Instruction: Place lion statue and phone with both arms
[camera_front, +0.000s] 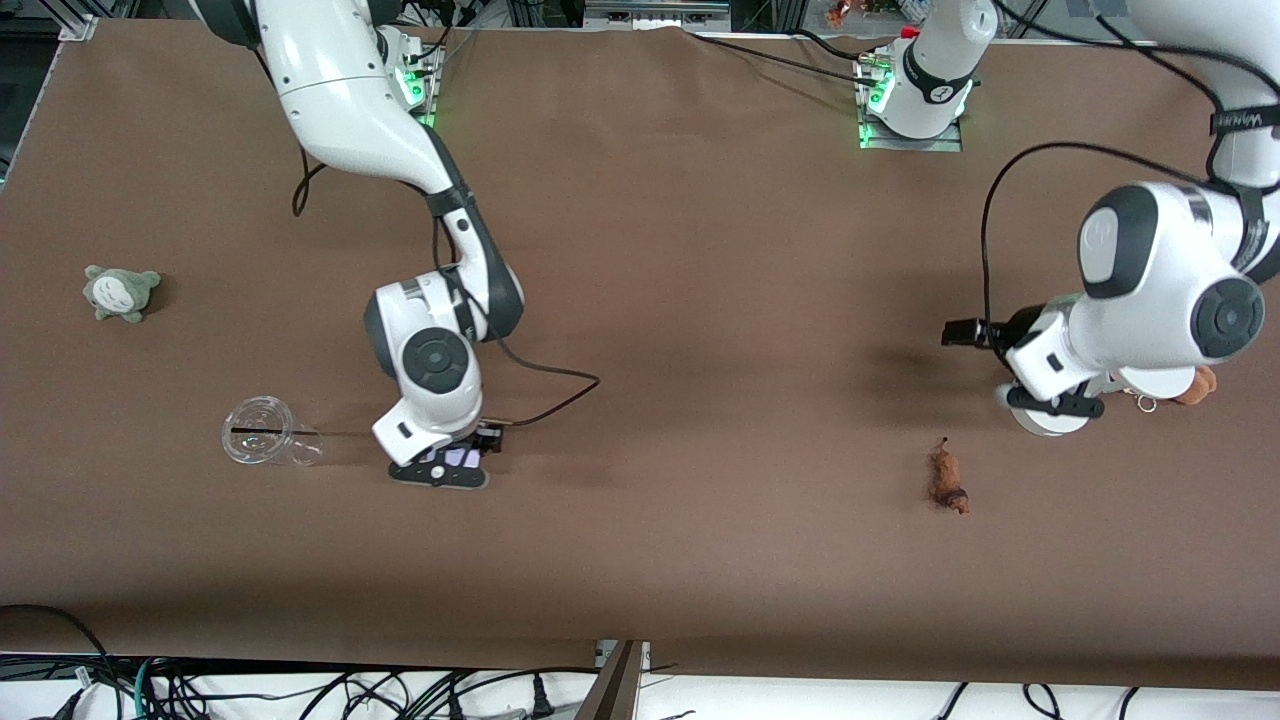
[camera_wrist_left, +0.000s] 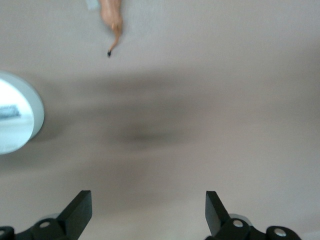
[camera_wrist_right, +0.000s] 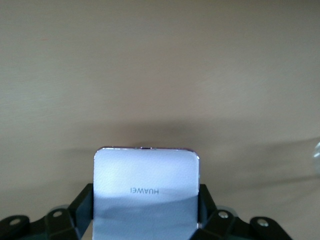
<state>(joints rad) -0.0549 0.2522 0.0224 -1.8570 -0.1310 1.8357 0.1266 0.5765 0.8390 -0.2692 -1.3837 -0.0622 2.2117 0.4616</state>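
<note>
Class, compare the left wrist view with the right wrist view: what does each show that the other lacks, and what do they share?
Only the left wrist view shows the lion statue lying on the brown table, part of a round white stand, and the left tool open with nothing between its fingers. Only the right wrist view shows the phone, pale face with lettering, clamped in the right tool, plus a sliver of a clear cup at the picture's edge. Both share the bare brown tabletop and a pair of black fingertips.
</note>
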